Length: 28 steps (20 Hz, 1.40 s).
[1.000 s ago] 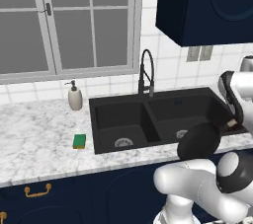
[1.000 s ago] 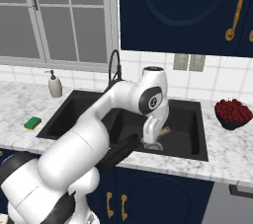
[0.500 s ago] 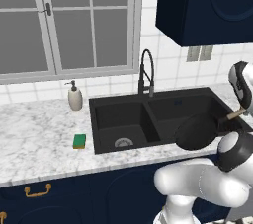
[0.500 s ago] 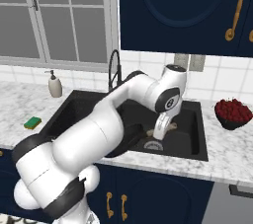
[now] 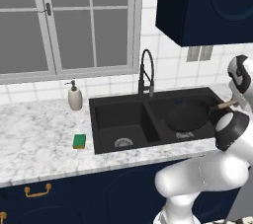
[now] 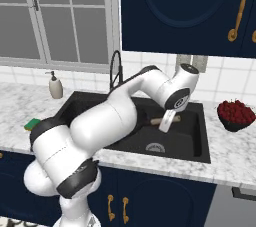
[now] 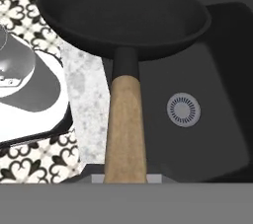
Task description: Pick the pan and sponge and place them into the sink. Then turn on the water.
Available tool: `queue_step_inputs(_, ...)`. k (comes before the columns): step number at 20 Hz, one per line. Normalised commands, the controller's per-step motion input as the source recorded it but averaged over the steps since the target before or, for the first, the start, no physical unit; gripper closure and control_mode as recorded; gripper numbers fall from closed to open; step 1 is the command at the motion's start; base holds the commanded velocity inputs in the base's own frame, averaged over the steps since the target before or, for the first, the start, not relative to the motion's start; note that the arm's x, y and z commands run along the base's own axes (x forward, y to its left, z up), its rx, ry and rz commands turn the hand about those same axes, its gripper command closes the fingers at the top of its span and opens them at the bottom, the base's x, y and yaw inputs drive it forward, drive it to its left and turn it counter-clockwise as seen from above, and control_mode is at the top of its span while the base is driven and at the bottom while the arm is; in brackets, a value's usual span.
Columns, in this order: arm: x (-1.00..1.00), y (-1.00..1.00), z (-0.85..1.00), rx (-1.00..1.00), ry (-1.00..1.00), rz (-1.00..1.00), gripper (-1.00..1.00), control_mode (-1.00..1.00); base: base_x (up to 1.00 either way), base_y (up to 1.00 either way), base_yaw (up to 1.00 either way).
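Note:
The black pan (image 5: pixel 187 115) with its wooden handle (image 5: pixel 226 103) hangs tilted over the right basin of the black sink (image 5: pixel 118 119). My gripper (image 6: pixel 167 121) is shut on the handle's end. In the hand view the pan (image 7: pixel 123 16) sits ahead and the handle (image 7: pixel 126 129) runs down to the fingers, with the basin's round drain (image 7: pixel 183 109) below it. The green and yellow sponge (image 5: pixel 79 141) lies on the marble counter, left of the sink and far from the gripper. It also shows past my arm (image 6: pixel 33 123).
A black arched faucet (image 5: pixel 145 70) stands behind the divider between the basins. A soap bottle (image 5: pixel 74 96) stands on the counter at the back left. A dark bowl of red fruit (image 6: pixel 236 114) sits right of the sink. Dark wall cabinets hang above.
The gripper has carried the pan back and leftward, from the sink's front right edge to over the right basin. The arm's elbow has swung round. The sponge has not moved.

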Motion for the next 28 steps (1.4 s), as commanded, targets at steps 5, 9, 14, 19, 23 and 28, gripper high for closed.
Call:
queue_step_inputs(5, 0.52, 0.0, -0.42, 0.02, 0.0, 0.0, 1.0, -1.0, 0.0, 0.0, 0.0)
queue_step_inputs(9, 0.56, 0.0, -0.34, 0.03, -0.03, 0.0, 1.0, -1.0, 0.0, 0.0, 0.0)
queue_step_inputs(14, 0.2, 0.0, -0.16, 0.08, -0.02, 0.0, 1.0, -1.0, 0.0, 0.0, 0.0)
queue_step_inputs(19, 0.17, 0.0, -0.1, 0.05, -0.02, 0.0, 1.0, -1.0, 0.0, 0.0, 0.0)
queue_step_inputs(23, 0.02, -0.03, -0.13, 0.0, -0.01, 0.0, 1.0, -1.0, 0.0, 0.0, 0.0)
queue_step_inputs(28, 0.0, -0.36, -0.14, 0.0, -0.01, 0.0, 1.0, -1.0, 0.0, 0.0, 0.0)
